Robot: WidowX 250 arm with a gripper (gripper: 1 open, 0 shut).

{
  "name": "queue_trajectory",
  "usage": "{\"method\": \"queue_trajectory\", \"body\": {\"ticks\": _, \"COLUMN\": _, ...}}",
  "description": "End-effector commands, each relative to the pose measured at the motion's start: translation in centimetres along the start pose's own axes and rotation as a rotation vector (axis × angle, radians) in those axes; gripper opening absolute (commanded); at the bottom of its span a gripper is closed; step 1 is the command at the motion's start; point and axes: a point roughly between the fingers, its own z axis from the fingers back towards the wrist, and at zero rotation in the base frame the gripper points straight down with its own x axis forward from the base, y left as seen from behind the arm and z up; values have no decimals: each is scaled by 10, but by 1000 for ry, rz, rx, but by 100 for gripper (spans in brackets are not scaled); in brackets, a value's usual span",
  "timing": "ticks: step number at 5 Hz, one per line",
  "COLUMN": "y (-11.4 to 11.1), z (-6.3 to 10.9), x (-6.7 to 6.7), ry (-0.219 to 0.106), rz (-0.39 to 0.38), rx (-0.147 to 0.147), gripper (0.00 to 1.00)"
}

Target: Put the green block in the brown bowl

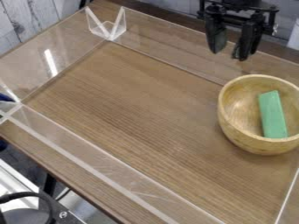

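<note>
The green block [272,114] lies flat inside the brown bowl [237,123], toward its right side, at the right of the wooden tabletop. My gripper [232,39] hangs well above and behind the bowl near the top edge of the view, pointing down. Its two dark fingers [215,37] stand apart with nothing between them. It touches neither the block nor the bowl.
A clear acrylic wall [70,122] runs around the wooden table [128,105]. A clear plastic bracket [107,24] stands at the back left corner. Dark frame parts show at the bottom left.
</note>
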Motion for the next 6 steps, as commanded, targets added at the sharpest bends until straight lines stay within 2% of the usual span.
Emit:
{"method": "queue_trajectory", "body": {"ticks": 1, "y": -3, "z": 4, "x": 7, "ry": -31, "rz": -15, "rx": 7, "gripper": 0}}
{"method": "queue_trajectory", "body": {"ticks": 3, "y": -1, "z": -22, "x": 10, "ry": 2, "rz": -22, "rx": -3, "gripper": 0}}
{"method": "queue_trajectory", "body": {"ticks": 6, "y": 5, "z": -58, "x": 15, "ry": 40, "rz": -21, "rx": -2, "gripper": 0}}
